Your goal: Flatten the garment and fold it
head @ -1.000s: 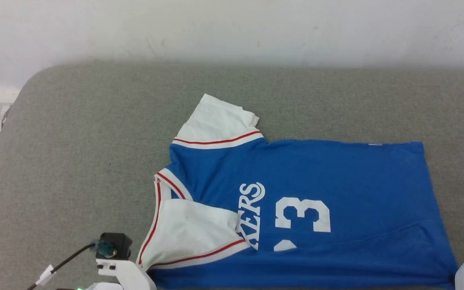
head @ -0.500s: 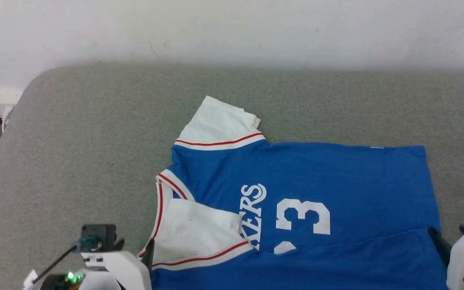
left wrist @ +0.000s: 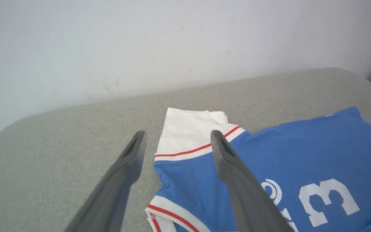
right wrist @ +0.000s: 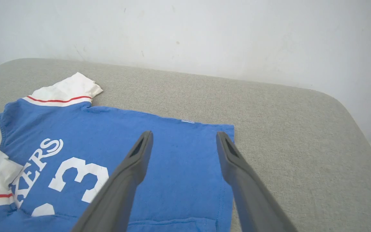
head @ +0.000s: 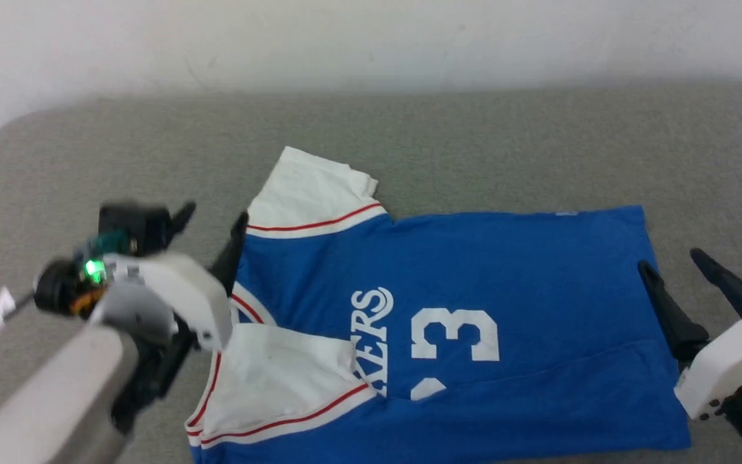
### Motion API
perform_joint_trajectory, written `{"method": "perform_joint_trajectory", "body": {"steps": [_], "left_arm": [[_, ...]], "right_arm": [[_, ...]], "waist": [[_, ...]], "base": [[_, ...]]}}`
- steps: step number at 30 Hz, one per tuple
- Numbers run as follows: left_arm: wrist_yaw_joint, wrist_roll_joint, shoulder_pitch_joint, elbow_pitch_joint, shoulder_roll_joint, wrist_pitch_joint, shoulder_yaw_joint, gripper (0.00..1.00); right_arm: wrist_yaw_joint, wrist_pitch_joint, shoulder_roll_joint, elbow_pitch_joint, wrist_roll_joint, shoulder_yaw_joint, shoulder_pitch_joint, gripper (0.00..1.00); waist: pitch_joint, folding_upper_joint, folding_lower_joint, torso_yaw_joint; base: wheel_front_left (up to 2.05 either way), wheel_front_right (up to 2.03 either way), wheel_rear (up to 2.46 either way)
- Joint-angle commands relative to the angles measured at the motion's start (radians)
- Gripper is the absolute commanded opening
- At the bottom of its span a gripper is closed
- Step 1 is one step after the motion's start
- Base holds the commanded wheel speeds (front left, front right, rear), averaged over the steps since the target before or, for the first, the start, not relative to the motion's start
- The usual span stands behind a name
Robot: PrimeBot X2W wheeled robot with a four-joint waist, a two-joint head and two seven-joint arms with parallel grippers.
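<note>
The garment [head: 513, 270], a blue jersey with white sleeves, red trim and white print, lies on the grey padded surface, collar to the left, hem to the right. Its near long edge is folded over onto the body, and the near white sleeve [head: 281, 380] lies on the chest. The far sleeve [head: 310, 193] sticks out flat. My left gripper [head: 211, 219] is open, raised by the collar and far shoulder [left wrist: 179, 161]. My right gripper [head: 670, 261] is open at the hem [right wrist: 201, 135], nothing between its fingers.
The grey padded surface [head: 474, 142] runs back to a white wall [head: 371, 38]. Its rounded corners show at the far left [left wrist: 5, 129] and the far right [right wrist: 337, 100]. Bare grey surface lies beyond the jersey and to both sides.
Both grippers have opened and let go of the jersey's near edge, then risen and moved forward along its two ends. The head camera has shifted too.
</note>
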Motion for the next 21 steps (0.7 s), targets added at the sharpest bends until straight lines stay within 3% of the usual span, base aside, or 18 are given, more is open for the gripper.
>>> {"method": "perform_joint_trajectory", "body": {"steps": [1,9,11,14,16,21], "left_arm": [[-0.03,0.0,-0.068,0.032,0.005,0.029,-0.001,1.0],[-0.208,-0.058,-0.365,0.286,0.011,0.208,-0.01,1.0],[-0.227,-0.081,-0.395,0.32,0.006,0.235,-0.004,1.0],[-0.294,-0.127,-0.492,0.413,-0.003,0.324,-0.005,1.0],[-0.296,-0.191,-0.582,0.498,-0.027,0.418,0.021,1.0],[-0.289,-0.187,-0.691,0.588,-0.025,0.504,0.014,1.0]], "right_arm": [[-0.001,-0.012,0.005,-0.011,0.006,0.011,-0.025,1.0],[-0.001,-0.036,0.045,-0.046,-0.007,0.057,-0.073,1.0],[-0.001,-0.037,0.048,-0.05,-0.01,0.063,-0.077,1.0],[-0.001,-0.049,0.058,-0.059,-0.016,0.071,-0.091,1.0],[-0.001,-0.058,0.068,-0.068,-0.024,0.069,-0.093,1.0],[-0.001,-0.066,0.072,-0.081,-0.033,0.085,-0.101,1.0]], "waist": [[0.068,0.0,0.0,-0.067],[0.203,0.0,0.0,-0.174],[0.223,0.0,0.0,-0.186],[0.266,0.0,0.0,-0.211],[0.306,0.0,0.0,-0.225],[0.357,0.0,0.0,-0.246]], "base": [[0.0,0.0,0.0],[0.0,0.0,0.0],[0.0,0.0,0.0],[0.0,0.0,0.0],[0.0,0.0,0.0],[0.0,0.0,0.0]]}}
